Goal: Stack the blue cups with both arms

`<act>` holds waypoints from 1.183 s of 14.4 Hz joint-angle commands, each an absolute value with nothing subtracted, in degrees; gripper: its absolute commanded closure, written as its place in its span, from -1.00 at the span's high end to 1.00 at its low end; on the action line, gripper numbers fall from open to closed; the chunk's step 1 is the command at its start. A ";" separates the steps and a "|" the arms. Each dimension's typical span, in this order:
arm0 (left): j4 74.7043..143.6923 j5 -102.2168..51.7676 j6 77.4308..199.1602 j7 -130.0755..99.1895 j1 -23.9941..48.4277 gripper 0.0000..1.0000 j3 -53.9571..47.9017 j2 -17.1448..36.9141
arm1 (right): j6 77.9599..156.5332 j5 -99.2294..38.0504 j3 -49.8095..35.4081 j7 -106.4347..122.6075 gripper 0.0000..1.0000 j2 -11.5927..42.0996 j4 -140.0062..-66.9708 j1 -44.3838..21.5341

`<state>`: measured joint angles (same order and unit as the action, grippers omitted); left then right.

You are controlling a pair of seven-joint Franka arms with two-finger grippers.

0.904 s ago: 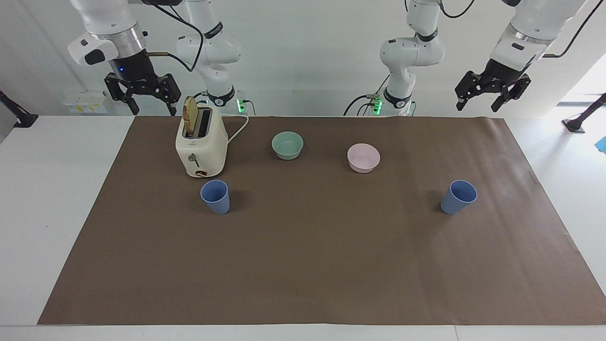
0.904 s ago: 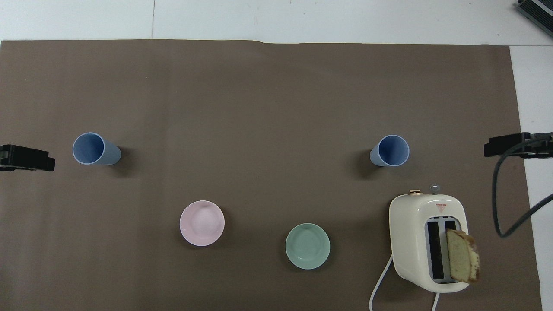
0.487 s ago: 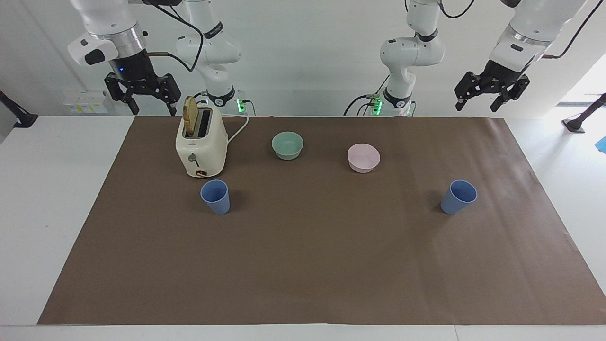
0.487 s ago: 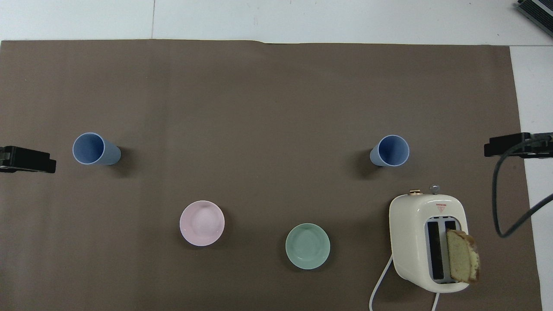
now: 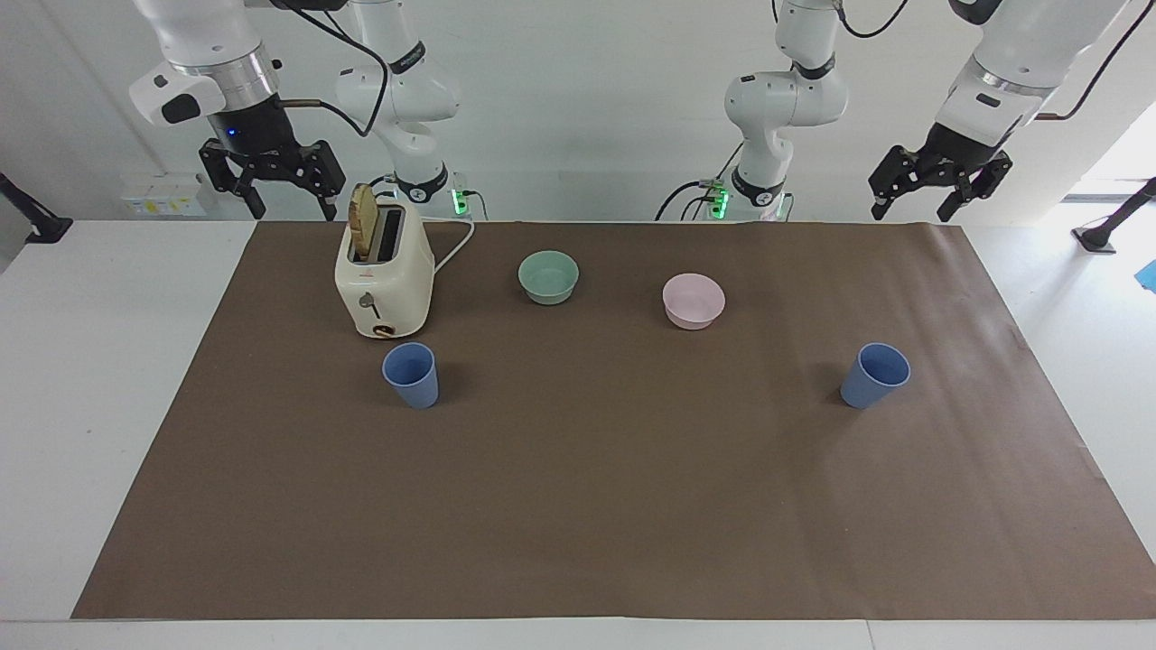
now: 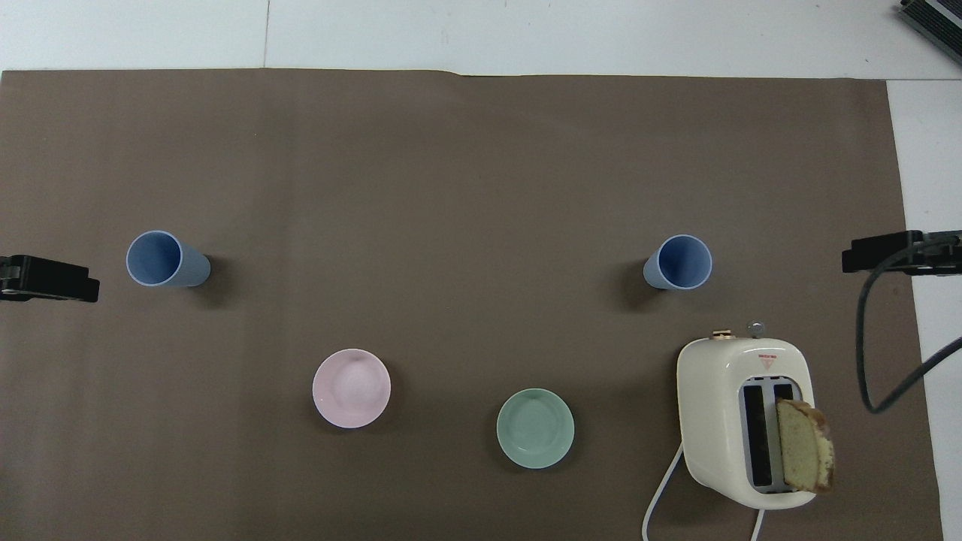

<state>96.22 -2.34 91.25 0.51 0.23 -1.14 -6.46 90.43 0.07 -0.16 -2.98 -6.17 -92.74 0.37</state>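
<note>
Toaster (image 5: 384,275), one, cream: small red triangular label on top beside the slots, writing too small to read; one bread slice (image 5: 363,222) upright in a slot. Blue cups, two, upright on the brown mat (image 5: 578,506), well apart: one (image 5: 411,375) just beside the toaster's lever end, below and forward of the right gripper (image 5: 275,181); the other blue cup (image 5: 874,375) below and forward of the left gripper (image 5: 939,176). Bowls, two: mint-green bowl (image 5: 548,276) and pink bowl (image 5: 693,301), between the grippers. Grippers, two: both raised, fingers spread wide, holding nothing; the right hangs above the table's edge by the toaster, the left above the mat's left edge.
</note>
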 commanded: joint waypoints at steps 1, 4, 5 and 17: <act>99.14 -2.02 97.27 0.44 -2.28 1.00 -1.41 -3.88 | 89.91 -0.44 -0.35 -1.85 1.00 -6.77 -93.08 1.05; 101.41 -2.02 104.82 0.53 -4.39 1.00 -1.49 0.16 | 89.91 -0.44 -0.35 -1.85 1.00 -6.77 -93.08 1.05; 102.64 -2.02 107.12 0.53 -5.09 1.00 -1.49 1.13 | 89.91 -0.44 -0.35 -1.85 1.00 -6.77 -93.08 1.05; 113.46 -4.22 125.41 0.88 -8.53 1.00 -1.49 9.49 | 90.00 -0.44 -0.35 -1.85 1.00 -6.77 -93.08 1.05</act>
